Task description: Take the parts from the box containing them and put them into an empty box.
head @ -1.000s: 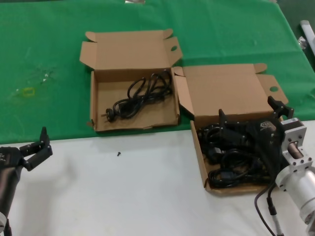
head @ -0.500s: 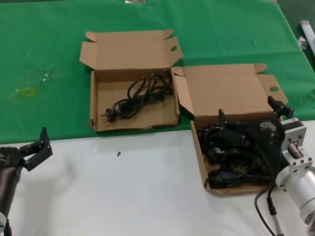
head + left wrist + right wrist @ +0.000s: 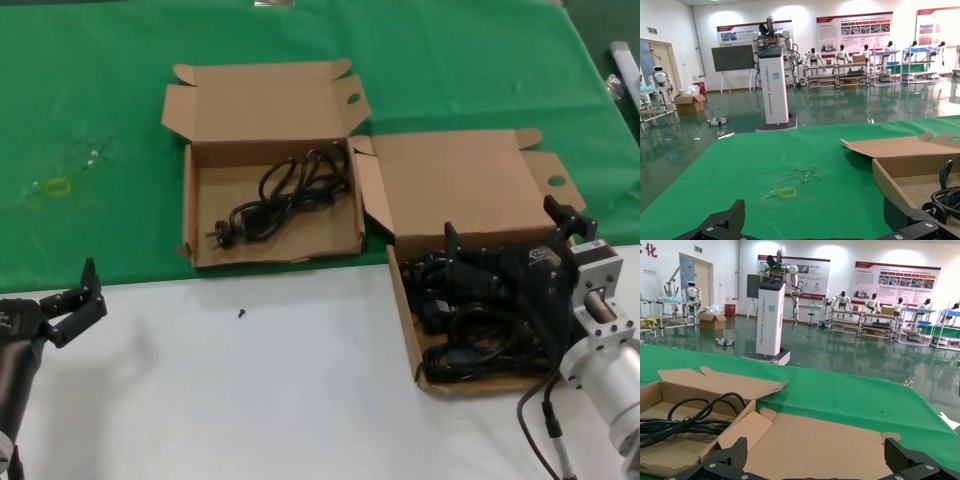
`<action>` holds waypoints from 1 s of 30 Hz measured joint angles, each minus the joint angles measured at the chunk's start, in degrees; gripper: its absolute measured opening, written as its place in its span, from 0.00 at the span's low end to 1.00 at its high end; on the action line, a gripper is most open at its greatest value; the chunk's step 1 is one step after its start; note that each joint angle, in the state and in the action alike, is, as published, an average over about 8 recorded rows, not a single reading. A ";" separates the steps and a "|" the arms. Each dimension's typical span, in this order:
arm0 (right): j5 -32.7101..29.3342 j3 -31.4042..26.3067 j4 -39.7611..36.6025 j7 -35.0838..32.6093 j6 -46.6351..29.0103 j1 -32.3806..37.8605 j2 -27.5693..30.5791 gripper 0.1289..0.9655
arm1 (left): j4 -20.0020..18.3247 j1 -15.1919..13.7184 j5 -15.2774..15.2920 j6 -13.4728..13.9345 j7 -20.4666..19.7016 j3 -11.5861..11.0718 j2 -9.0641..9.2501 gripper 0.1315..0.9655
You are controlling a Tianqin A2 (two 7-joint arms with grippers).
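One cord point(image 3: 285, 195) already lies in the left box point(image 3: 272, 170); the rest point(image 3: 470, 325) fill the right box point(image 3: 455, 215), directly under the spread right gripper point(image 3: 510, 235). Left gripper point(image 3: 85, 293), also spread, waits well apart.

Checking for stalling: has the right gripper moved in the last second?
No. The right gripper is over the full box, same spot against its lid.
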 joint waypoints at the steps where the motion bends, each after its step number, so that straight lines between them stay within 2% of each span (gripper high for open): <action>1: 0.00 0.00 0.00 0.00 0.00 0.00 0.00 1.00 | 0.00 0.00 0.00 0.00 0.00 0.00 0.00 1.00; 30: 0.00 0.00 0.00 0.00 0.00 0.00 0.00 1.00 | 0.00 0.00 0.00 0.00 0.00 0.00 0.00 1.00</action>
